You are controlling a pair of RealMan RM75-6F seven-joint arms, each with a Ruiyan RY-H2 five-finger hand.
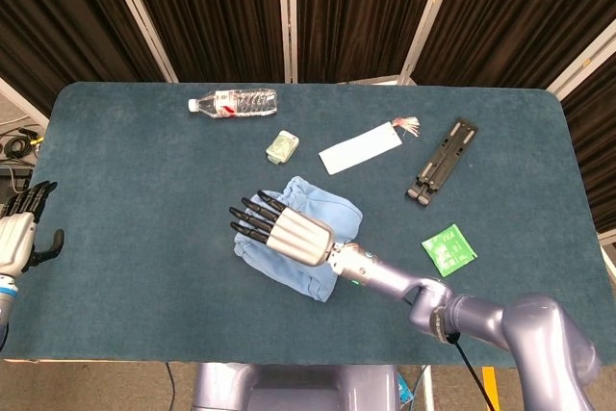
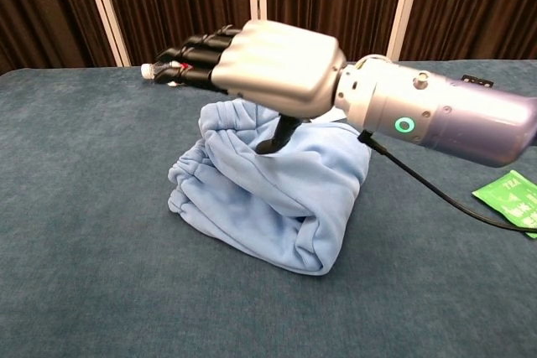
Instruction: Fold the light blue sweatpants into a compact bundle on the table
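The right hand (image 2: 273, 60) hovers just above the light blue sweatpants (image 2: 268, 182), fingers spread and holding nothing, seemingly letting the bundle settle mid-table, while the left hand (image 1: 17, 230) waits empty, fingers apart, at the table's edge.

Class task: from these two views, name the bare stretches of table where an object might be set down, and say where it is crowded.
Free: the wide strip between the left hand and the sweatpants; the near edge in front of the sweatpants; the right end beyond the black clamp. Crowded: the far middle, with bottle, small packet, white card, and the centre under the right hand.
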